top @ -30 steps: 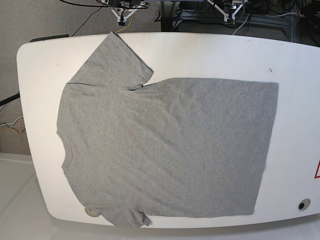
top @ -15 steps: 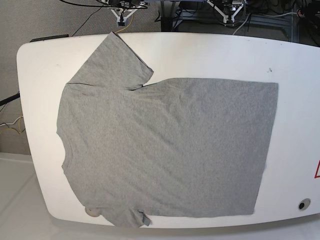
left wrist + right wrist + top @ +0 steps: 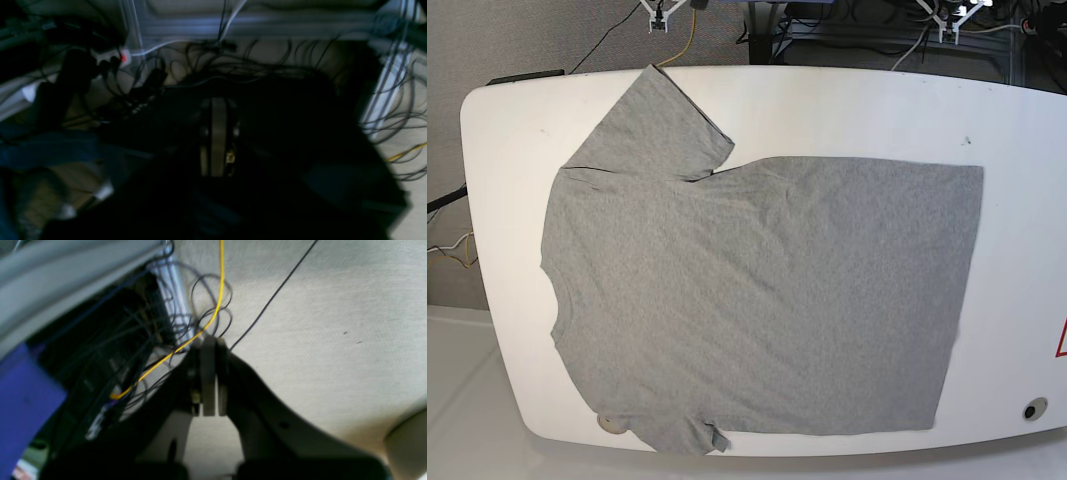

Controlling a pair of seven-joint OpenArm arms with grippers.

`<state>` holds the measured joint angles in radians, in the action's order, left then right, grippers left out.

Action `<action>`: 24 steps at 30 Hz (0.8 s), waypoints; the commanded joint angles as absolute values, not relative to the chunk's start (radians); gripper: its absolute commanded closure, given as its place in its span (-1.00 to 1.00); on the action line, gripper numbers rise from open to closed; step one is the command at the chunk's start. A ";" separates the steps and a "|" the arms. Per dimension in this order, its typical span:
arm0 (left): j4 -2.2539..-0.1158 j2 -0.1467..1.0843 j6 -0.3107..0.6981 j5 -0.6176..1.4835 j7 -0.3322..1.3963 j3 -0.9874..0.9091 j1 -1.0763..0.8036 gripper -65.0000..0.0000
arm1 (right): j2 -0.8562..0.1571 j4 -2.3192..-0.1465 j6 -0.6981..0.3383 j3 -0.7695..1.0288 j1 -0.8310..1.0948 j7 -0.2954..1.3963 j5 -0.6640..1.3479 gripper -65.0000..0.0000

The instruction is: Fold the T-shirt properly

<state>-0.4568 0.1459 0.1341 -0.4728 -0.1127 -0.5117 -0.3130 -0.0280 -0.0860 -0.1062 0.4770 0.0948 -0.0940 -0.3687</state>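
On the white table (image 3: pixel 847 110), the grey T-shirt (image 3: pixel 757 290) lies flat.

The table (image 3: pixel 827 110) carries only the flat T-shirt (image 3: pixel 757 300), which leaves bare margins along the far edge and the right side; nothing upright blocks access from above. Both grippers sit beyond the far edge, clear of the table. Loose cables (image 3: pixel 687 40) and a metal frame (image 3: pixel 827 35) crowd the floor behind the table.

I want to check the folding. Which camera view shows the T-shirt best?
The base view: the T-shirt lies flat and unfolded on the white table. Both wrist views show only cables and floor, no shirt.
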 commanded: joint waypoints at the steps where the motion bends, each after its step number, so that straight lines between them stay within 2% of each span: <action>1: -0.452 0.139 0.150 -0.468 -0.127 -0.502 -0.323 1.00 | -0.030 -0.088 -0.113 0.473 0.090 -0.097 -0.369 1.00; 8: -0.394 0.129 0.138 -0.499 -0.134 -0.443 -0.310 1.00 | -0.032 -0.080 -0.093 0.451 0.086 -0.066 -0.367 1.00; 18: -0.256 0.080 0.139 -0.567 -0.123 -0.463 -0.231 1.00 | -0.030 -0.058 -0.089 0.408 0.069 -0.070 -0.372 1.00; 20: -0.262 0.078 0.140 -0.571 -0.120 -0.470 -0.230 1.00 | -0.031 -0.061 -0.091 0.405 0.072 -0.070 -0.370 1.00; 24: -0.449 0.094 0.144 -0.492 -0.115 -0.508 -0.313 1.00 | -0.050 -0.139 -0.115 0.417 0.136 -0.072 -0.319 1.00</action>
